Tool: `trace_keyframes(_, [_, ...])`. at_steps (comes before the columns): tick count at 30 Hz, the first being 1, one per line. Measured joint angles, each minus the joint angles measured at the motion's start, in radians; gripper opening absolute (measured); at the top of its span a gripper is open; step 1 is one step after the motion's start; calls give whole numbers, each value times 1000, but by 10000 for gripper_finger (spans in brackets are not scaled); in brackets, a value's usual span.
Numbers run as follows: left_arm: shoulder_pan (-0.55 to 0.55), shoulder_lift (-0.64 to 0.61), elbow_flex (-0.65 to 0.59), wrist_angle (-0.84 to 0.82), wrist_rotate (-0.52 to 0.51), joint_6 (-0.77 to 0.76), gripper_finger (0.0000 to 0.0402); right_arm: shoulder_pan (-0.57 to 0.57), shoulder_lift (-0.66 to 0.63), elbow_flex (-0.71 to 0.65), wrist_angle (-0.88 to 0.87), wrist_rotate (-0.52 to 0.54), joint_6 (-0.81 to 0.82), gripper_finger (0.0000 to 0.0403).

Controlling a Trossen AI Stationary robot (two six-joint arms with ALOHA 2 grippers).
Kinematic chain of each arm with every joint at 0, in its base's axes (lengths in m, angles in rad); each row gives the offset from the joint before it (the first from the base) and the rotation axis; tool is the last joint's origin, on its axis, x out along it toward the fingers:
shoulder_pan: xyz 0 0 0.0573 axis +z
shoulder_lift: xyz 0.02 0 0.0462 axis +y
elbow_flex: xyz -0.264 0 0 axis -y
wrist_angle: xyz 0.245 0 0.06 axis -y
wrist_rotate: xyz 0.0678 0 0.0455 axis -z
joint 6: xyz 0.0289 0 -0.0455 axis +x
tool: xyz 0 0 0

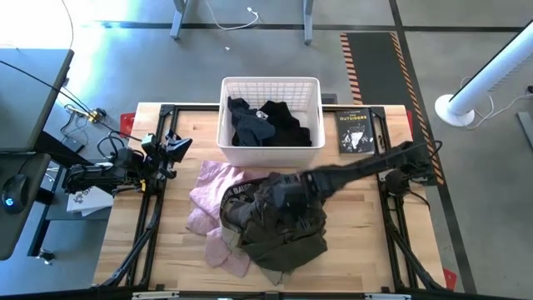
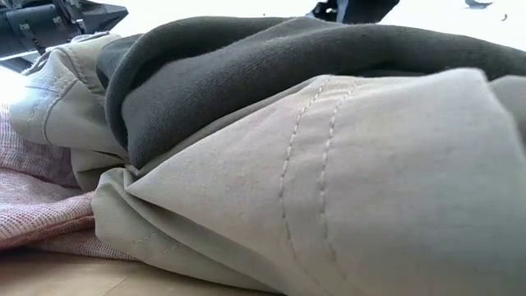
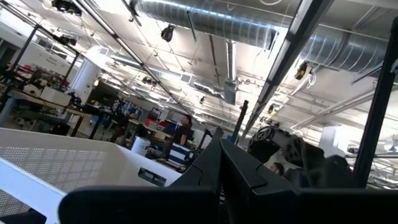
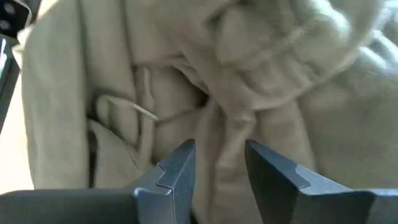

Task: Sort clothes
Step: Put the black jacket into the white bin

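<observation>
Both pincers differ: right pincer [image 4: 217, 165] open over the khaki trousers [image 4: 261, 81], left pincer [image 1: 176, 147] shut beside the basket [image 1: 271, 85].

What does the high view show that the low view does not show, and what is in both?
Only the high view shows the white basket holding dark clothes and the small black book. Only the low view shows the trouser seam stitching. Both show the khaki trousers, olive-brown garment and pink garment.
</observation>
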Motion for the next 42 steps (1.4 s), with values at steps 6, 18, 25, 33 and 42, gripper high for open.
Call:
trace_keyframes(6, [0, 0, 0, 0, -2, 0, 1, 99, -76, -38, 87, 143, 103, 136])
trace_keyframes(18, [0, 0, 0, 0, -5, 0, 1, 120, -75, -38, 163, 193, -1, 136])
trace_keyframes(25, [0, 0, 0, -4, -7, 0, 1, 5, -73, -37, 188, 191, 68, 158])
trace_keyframes(33, [0, 0, 0, -11, -7, 0, 1, -70, -28, -38, 204, 6, 88, 185])
trace_keyframes(42, [0, 0, 0, -19, -14, 0, 1, -78, -16, -23, 199, 29, 77, 191])
